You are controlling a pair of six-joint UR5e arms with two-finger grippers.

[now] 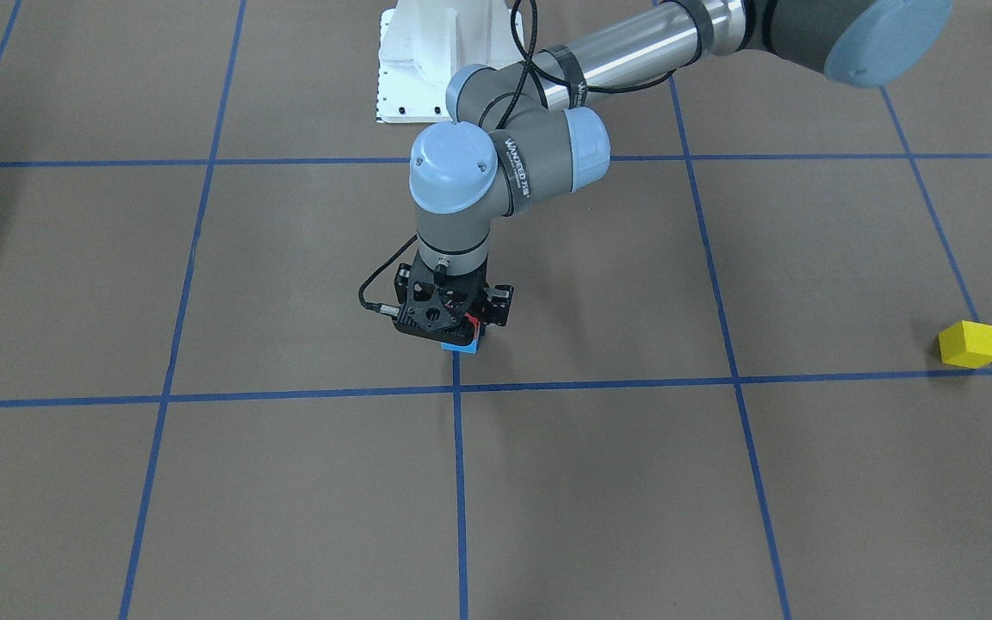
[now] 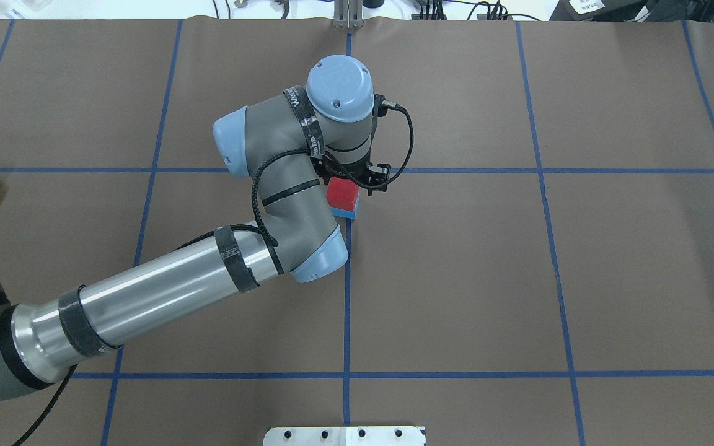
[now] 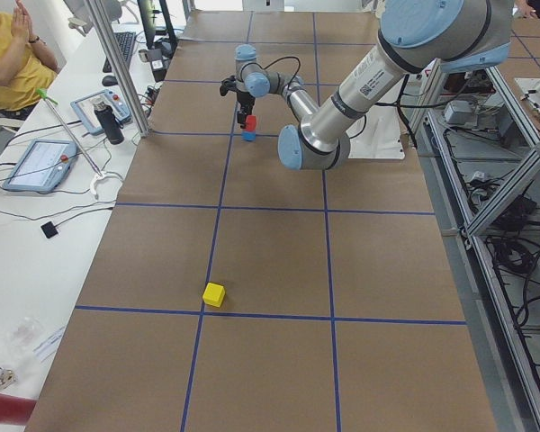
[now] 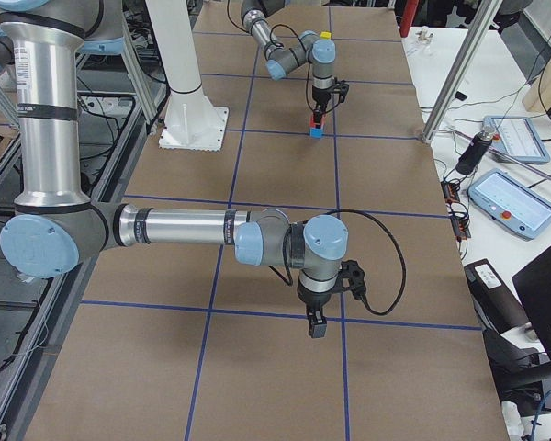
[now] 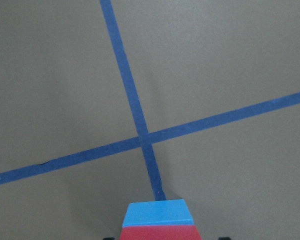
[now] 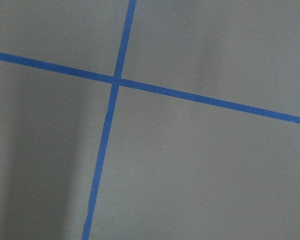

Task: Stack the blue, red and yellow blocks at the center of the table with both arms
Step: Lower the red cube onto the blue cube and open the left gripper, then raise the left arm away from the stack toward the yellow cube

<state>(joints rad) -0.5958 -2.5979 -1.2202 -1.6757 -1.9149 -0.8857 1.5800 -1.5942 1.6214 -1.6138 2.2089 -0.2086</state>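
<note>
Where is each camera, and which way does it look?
Front: across the table, facing the robot; left arm.
Overhead: behind the robot, looking down; left arm, red block.
Left side: table's left end; left arm large, yellow block nearby.
Right side: table's right end; right arm large.
Left wrist: down at red on blue block; no arm.
Right wrist: down at taped table; no arm.
Front and overhead share yellow block.

The left arm (image 2: 165, 282) is a polished silver tube ringed with black straps, joined by grey housings with pale blue round caps (image 2: 339, 87) dotted with small screws. White lettering runs along a black wrist band (image 1: 519, 169). A thin black cable (image 2: 411, 136) loops beside the black two-finger left gripper (image 1: 464, 331). The right arm (image 4: 179, 227) looks alike. A white pedestal (image 1: 410, 86) carries a bolted plate.
</note>
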